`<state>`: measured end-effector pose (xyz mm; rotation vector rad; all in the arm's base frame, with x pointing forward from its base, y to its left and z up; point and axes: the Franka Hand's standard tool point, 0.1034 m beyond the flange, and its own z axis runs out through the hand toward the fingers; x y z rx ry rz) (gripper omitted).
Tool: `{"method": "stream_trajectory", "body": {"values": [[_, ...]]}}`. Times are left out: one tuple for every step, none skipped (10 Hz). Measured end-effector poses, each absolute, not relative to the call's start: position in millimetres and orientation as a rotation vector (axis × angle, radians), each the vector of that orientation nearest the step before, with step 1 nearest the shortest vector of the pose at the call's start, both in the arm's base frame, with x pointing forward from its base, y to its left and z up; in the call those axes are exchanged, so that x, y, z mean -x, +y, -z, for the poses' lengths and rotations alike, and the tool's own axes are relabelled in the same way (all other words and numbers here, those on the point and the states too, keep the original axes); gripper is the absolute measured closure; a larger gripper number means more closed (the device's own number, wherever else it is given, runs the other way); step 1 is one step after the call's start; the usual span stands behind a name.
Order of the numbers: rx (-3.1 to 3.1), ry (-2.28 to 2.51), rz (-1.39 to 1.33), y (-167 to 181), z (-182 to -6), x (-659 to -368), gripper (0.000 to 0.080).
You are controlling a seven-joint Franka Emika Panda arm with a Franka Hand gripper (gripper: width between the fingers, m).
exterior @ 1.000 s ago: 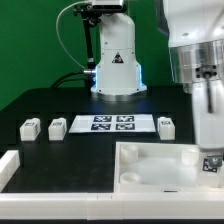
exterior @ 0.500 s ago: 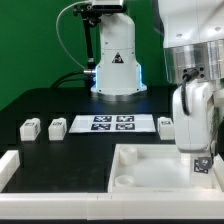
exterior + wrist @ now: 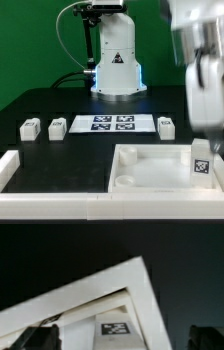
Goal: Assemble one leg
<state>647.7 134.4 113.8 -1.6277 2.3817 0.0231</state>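
One leg (image 3: 201, 160), a white block with a square tag facing the camera, stands upright in the tray's (image 3: 150, 152) corner on the exterior view's right. My gripper (image 3: 206, 125) is blurred and hangs just above it, apart from it. In the wrist view the leg (image 3: 116, 328) sits inside the tray's corner rim (image 3: 140, 291). It lies between my two dark fingers (image 3: 40, 338), with a gap on each side. The gripper (image 3: 122, 339) is open and empty. Three more legs lie on the black table: two on the left (image 3: 30, 128) (image 3: 57, 127) and one on the right (image 3: 166, 125).
The marker board (image 3: 111, 123) lies flat at the middle of the table. The robot base (image 3: 116, 65) stands behind it. A white raised piece (image 3: 8, 166) sits at the near left edge.
The gripper was low around the leg in the tray. It has let go and risen, leaving the leg standing in the corner.
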Motion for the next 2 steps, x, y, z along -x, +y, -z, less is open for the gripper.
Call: {"method": "stream_trajectory", "body": {"values": [[1.613, 2.371, -0.032, 137.0, -127.7, -654.5, 0.0152], [1.625, 2.366, -0.027, 137.1, -123.7, -653.6, 0.015]]}}
